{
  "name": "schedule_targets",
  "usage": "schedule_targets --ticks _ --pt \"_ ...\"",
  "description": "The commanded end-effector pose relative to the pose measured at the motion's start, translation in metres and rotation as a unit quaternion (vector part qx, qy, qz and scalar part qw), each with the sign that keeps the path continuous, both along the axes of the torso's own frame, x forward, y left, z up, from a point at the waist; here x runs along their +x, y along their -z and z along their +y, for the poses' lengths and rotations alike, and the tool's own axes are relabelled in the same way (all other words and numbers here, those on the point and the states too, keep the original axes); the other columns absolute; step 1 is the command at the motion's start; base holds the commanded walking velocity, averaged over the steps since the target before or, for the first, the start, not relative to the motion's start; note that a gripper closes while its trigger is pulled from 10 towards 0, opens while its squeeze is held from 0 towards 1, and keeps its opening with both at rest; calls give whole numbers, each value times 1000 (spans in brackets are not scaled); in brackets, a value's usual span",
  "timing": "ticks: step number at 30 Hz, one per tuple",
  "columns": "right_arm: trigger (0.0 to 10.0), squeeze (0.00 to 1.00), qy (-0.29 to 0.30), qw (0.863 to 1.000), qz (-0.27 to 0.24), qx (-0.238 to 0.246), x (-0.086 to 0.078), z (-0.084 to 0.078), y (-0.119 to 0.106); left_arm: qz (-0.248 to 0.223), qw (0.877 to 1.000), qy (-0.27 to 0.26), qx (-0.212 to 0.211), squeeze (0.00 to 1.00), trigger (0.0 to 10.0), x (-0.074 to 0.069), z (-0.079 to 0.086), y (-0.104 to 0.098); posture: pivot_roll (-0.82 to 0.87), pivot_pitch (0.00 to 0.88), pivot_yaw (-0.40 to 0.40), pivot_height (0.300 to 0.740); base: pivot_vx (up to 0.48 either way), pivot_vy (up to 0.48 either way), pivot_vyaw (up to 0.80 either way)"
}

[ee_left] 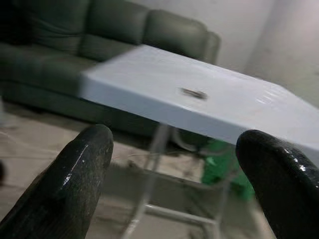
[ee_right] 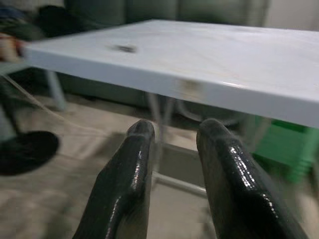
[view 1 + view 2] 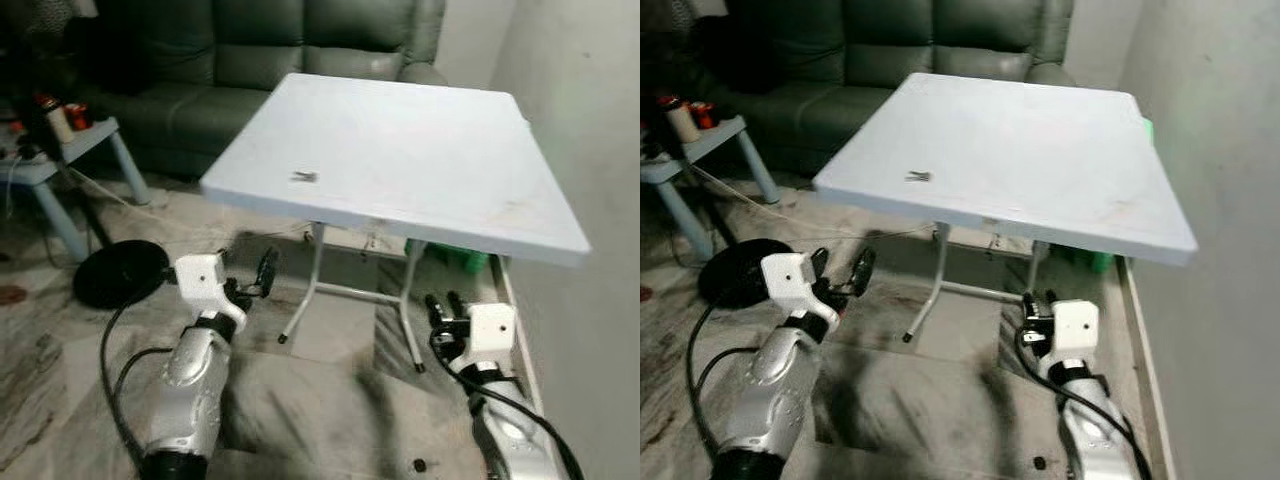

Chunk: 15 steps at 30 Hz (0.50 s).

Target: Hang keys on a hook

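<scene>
A small bunch of keys (image 3: 304, 177) lies on the white folding table (image 3: 440, 190), near its front left edge; in the left wrist view the keys (image 1: 194, 93) are ahead, and in the right wrist view the keys (image 2: 124, 48) are farther off. My left gripper (image 3: 250, 280) is held in front of the table, a little above the height of its top, open wide and empty. At about the same height to the right of it, my right gripper (image 3: 444, 303) is open by a narrow gap with nothing in it.
A dark green sofa (image 3: 260, 50) stands behind the table. At the far left is a small blue side table (image 3: 60, 150) with bottles, with a black round base (image 3: 120, 272) and cable on the floor. A white wall (image 3: 590, 120) runs along the right, and something green (image 3: 462, 262) sits under the table.
</scene>
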State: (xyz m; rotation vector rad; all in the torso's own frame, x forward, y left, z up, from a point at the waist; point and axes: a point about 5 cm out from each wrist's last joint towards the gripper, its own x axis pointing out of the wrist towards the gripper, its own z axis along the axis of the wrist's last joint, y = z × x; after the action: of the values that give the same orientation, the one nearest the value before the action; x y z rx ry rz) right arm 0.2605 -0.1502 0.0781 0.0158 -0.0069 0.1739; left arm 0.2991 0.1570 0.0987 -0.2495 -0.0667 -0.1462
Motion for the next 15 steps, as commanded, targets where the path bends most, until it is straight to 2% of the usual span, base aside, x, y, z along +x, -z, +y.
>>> schedule_targets --ticks 1,15 --pt "10000 0 14 1000 -1 -6 -1 -11 -2 -4 1000 16 -3 0 10000 1 -11 -3 -73 25 -12 732 0 480 0" --pt "10000 0 13 1000 0 -6 -1 -11 -1 -3 1000 15 -2 0 10000 0 -12 -2 -73 27 -13 732 0 480 0"
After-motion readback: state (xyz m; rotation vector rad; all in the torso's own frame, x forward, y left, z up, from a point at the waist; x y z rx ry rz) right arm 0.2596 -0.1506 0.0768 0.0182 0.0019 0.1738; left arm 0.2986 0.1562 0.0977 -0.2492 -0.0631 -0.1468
